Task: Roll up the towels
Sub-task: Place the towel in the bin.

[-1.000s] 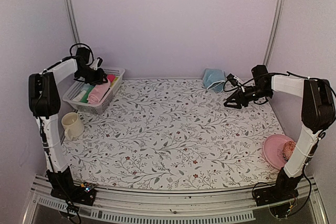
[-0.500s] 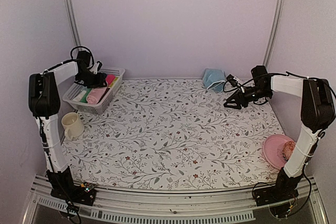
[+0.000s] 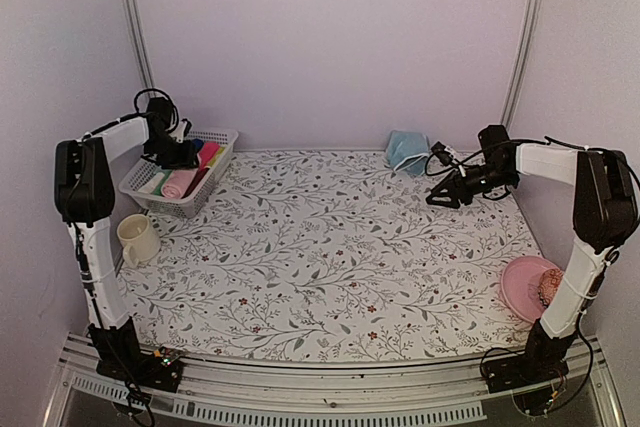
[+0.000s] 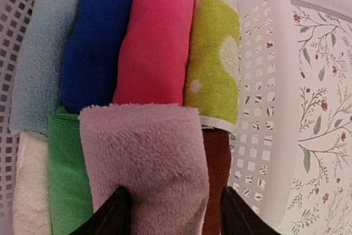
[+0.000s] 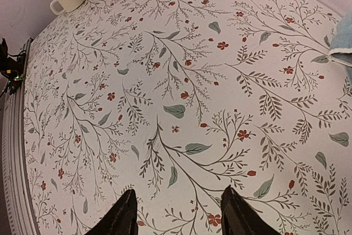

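A white basket [image 3: 222, 137] at the back left holds several rolled towels. In the left wrist view a fluffy mauve-pink roll [image 4: 143, 158] lies on top, in front of blue [image 4: 96, 48], hot pink [image 4: 154, 42] and lime [image 4: 214, 64] rolls. My left gripper [image 4: 173, 213] is down in the basket [image 4: 258, 81] with its jaws spread wide on either side of the mauve-pink roll [image 3: 182, 183]. A light blue towel [image 3: 405, 150] lies crumpled at the back right. My right gripper [image 3: 440, 197] hovers open and empty just in front of it, over bare tablecloth [image 5: 176, 213].
A cream mug [image 3: 138, 239] stands in front of the basket at the left edge. A pink plate [image 3: 515, 282] with a small item on it sits at the right, near the right arm's base. Walls close the back and both sides.
My left gripper has opened wider and come down a little around the mauve-pink roll. The right arm has not moved.
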Controlling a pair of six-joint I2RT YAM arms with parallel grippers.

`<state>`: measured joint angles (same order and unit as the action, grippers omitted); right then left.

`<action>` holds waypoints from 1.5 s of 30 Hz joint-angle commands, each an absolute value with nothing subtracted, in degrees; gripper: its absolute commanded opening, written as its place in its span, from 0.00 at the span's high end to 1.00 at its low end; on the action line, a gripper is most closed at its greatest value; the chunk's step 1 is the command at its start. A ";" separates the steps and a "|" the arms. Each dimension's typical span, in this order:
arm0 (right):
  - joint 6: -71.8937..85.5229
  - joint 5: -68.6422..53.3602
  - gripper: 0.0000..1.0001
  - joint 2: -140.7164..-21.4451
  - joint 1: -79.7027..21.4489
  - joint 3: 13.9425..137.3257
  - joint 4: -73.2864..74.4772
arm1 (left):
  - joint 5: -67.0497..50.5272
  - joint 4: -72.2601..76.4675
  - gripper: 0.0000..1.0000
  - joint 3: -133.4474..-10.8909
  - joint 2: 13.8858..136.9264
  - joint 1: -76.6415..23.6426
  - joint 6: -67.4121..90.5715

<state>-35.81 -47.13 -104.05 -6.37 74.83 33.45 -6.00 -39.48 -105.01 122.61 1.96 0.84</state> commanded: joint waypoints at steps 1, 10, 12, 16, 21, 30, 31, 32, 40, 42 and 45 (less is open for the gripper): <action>-36.21 -48.27 0.50 -104.83 -6.54 75.80 34.37 | -1.32 -46.93 0.45 -102.87 124.95 1.21 1.19; -36.21 -48.51 0.52 -104.74 -6.50 75.82 34.45 | 4.77 -47.11 0.60 -101.95 127.04 -1.53 2.40; -36.16 -48.52 0.52 -104.78 -6.50 75.87 34.43 | 4.88 -46.93 0.67 -101.58 127.13 -1.91 2.46; -36.25 -48.47 0.52 -104.77 -6.50 75.86 34.45 | 5.35 -46.93 0.81 -101.62 127.14 -2.79 2.50; -36.23 -48.43 0.53 -104.77 -6.50 75.94 34.50 | 5.29 -46.92 0.87 -101.37 126.21 -4.22 2.55; -36.30 -48.50 0.53 -104.81 -6.50 75.94 34.62 | 6.06 -46.91 0.90 -98.51 123.50 -7.22 1.96; -36.30 -48.54 0.53 -104.77 -6.50 75.94 34.63 | 6.19 -46.91 0.90 -98.21 123.15 -7.62 1.94; -36.36 -48.57 0.53 -104.81 -6.50 75.94 34.63 | 6.42 -46.85 0.90 -98.00 122.87 -7.85 1.88; -36.40 -48.68 0.53 -104.77 -6.50 76.03 34.80 | 11.38 -48.75 0.90 -98.71 122.04 -9.76 0.82; -36.54 -48.65 0.53 -104.81 -6.50 76.03 34.80 | 12.77 -49.56 0.90 -99.12 122.40 -10.35 1.03; -36.55 -48.51 0.53 -104.96 -6.54 76.03 34.80 | 14.03 -49.78 0.90 -99.43 122.43 -10.91 1.80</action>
